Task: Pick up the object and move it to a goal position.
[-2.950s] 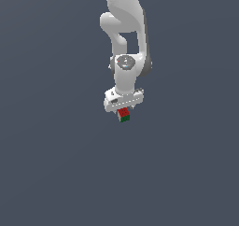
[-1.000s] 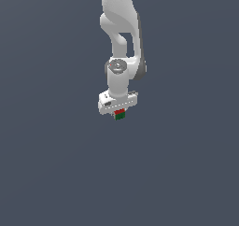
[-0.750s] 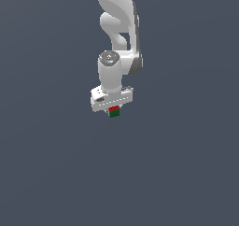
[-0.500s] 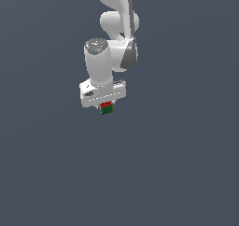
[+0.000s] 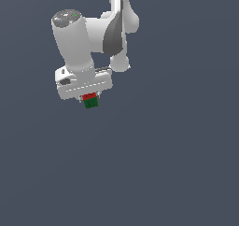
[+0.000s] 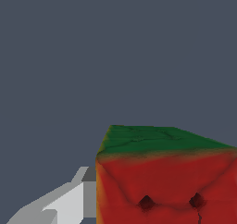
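Clamping the red-and-green block [image 5: 90,100], the gripper [image 5: 89,99] is closed narrowly around it in mid-air.

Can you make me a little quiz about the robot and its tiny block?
1. True or false: the block sits in the end effector.
2. Which colour is the half of the block nearest the arm in the exterior view? A) blue B) red C) yellow
3. Fill in: in the wrist view, one grey ____ presses the block's side.

Key: 1 true; 2 B; 3 finger.
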Robot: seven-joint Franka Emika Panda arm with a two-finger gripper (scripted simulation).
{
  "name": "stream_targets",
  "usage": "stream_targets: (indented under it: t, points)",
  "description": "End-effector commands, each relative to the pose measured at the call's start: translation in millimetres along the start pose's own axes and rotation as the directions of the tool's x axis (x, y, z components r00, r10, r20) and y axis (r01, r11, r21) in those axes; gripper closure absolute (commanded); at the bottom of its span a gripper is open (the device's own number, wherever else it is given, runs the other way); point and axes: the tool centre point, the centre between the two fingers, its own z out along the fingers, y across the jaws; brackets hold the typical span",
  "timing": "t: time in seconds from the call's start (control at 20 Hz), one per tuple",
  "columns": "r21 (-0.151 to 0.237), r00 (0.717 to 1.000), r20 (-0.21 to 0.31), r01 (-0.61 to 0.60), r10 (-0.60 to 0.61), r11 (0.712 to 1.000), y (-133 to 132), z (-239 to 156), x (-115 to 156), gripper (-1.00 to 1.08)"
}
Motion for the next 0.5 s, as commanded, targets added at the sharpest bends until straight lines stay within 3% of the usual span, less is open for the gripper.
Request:
stream_targets:
  t: [0.0, 0.45]
  points:
    - [-0.001, 1.000, 0.000, 0.001, -0.001, 1.000, 10.0, -12.9, 0.6, 1.08]
    - [-0.001, 1.000, 0.000, 0.001, -0.001, 1.000, 24.4, -29.1, 2.1, 1.08]
